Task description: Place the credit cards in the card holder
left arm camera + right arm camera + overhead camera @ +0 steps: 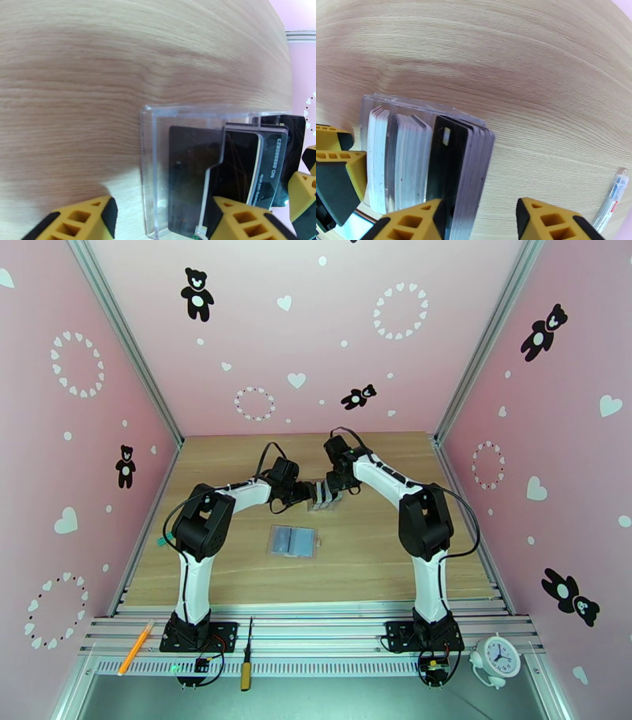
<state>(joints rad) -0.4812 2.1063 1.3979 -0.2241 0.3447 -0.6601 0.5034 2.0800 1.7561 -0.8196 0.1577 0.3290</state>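
Two arms stand bolted at the near edge. Their upper links are upright and their forearms angle inward, so the wrists almost meet mid-table.

Nearest the bases, the card holder [292, 541] lies opened flat on the table [379, 556], bluish sleeves up. I can make out no card in it.

Just beyond, the credit cards [448, 158] stand upright in bundles inside a clear rack [148, 169], apart from the holder.

Left gripper [164, 209] faces one end of the rack with jaws partly apart. One finger sits outside the end wall without touching it, and nothing is held.

Right gripper [480, 211] faces the opposite end, jaws partly apart astride the outermost dark bundle. One finger is at the bundle's face; bare wood shows between the other finger and the stack.

Judgement: the step in hand is picking a card, and no card is pinched yet. The next move calls for the right jaws to close on a single thin card, not the bundle, and draw it straight up. The left should steady the rack so it does not tip.
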